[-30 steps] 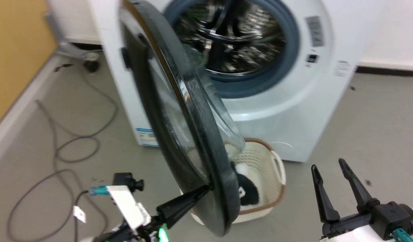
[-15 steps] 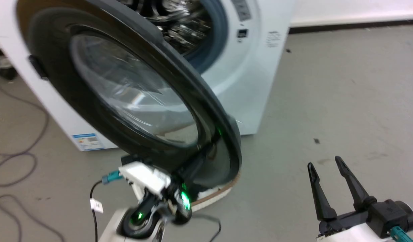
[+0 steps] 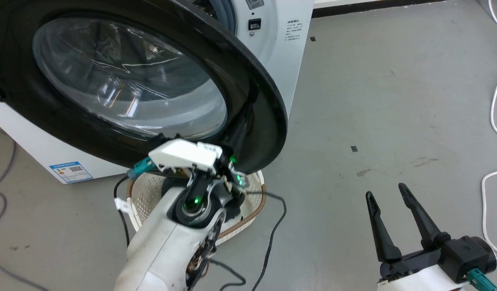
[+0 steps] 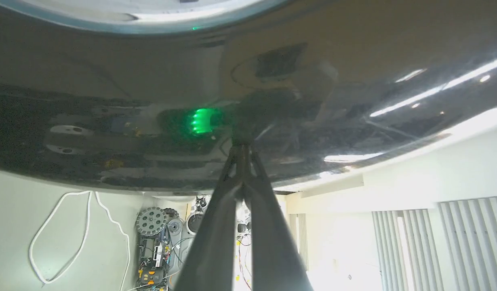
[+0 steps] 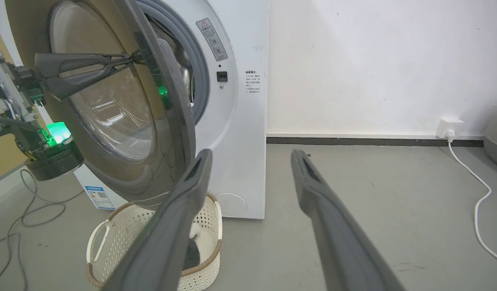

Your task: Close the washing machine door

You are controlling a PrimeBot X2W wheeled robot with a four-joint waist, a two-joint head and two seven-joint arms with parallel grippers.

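**Swung nearer shut: the washing machine door (image 3: 127, 81)**

It was wide open a second ago; now it stands ajar before the washing machine (image 3: 281, 60). It looks heavy, stiff and glossy-slick, so I push the black rim, not the glass. My left gripper (image 4: 241, 149), fingers together, presses that rim. My right gripper (image 3: 386, 190) hangs spread, well apart from the machine.

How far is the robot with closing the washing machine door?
Done: the shut left gripper touches the door near its rim. In hand: the door hangs partly closed, a gap showing to the washing machine. Left: push it fully shut. The open right gripper hovers aside.
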